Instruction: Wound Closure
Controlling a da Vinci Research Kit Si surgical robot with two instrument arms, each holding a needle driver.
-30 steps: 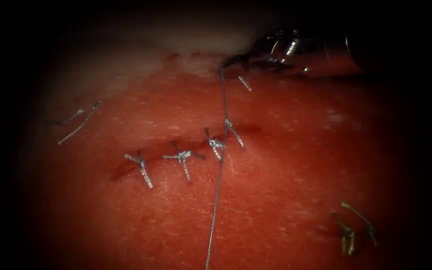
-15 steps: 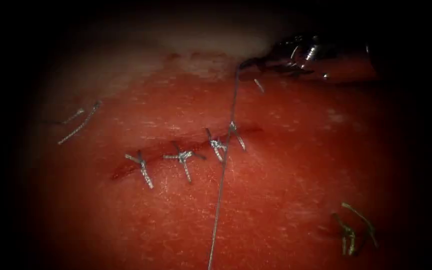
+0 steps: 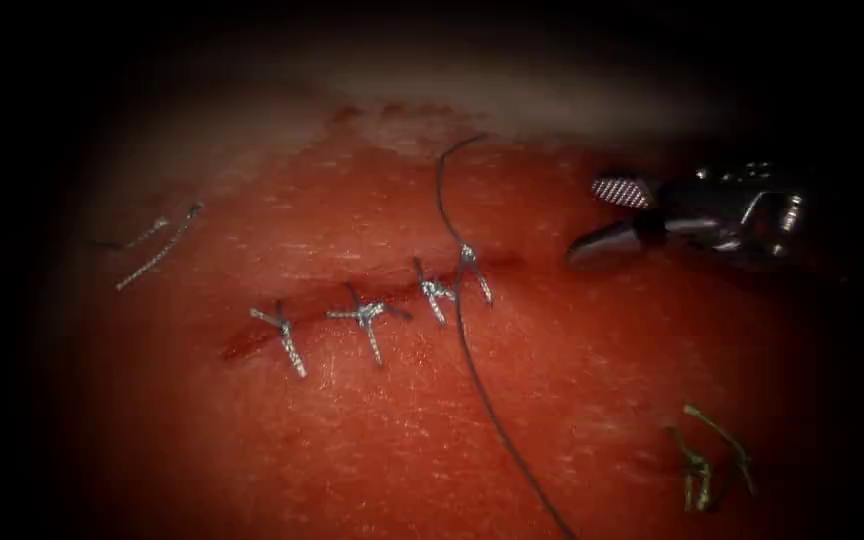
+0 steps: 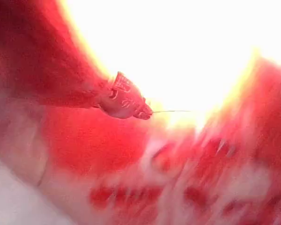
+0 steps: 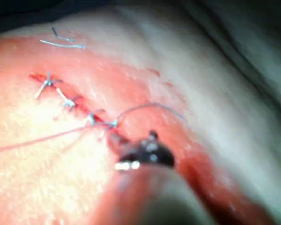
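The cut (image 3: 352, 290) runs across the tissue (image 3: 552, 380) and carries several knotted stitches (image 3: 364, 315). A dark thread (image 3: 472, 370) lies slack: it curves from the far side (image 3: 452, 150), through the rightmost knot (image 3: 469, 262), and off toward the near edge. To the right of the cut, my right tool (image 3: 590, 220) hovers open, holding nothing. In the left wrist view, my left tool (image 4: 147, 112) is shut on the thread (image 4: 173, 111), which leaves its tip as a taut line. The right wrist view has the right tool (image 5: 143, 154) close to the rightmost knot (image 5: 113, 123).
Cut ends of thread (image 3: 157, 245) lie on the tissue at the far left. A greenish clump of thread pieces (image 3: 707, 455) lies at the near right. The pale far edge of the tissue (image 3: 512, 95) runs behind the cut.
The right tool let go of the thread, opened, and moved right and nearer. The thread, taut and straight before, now lies slack in a curve.
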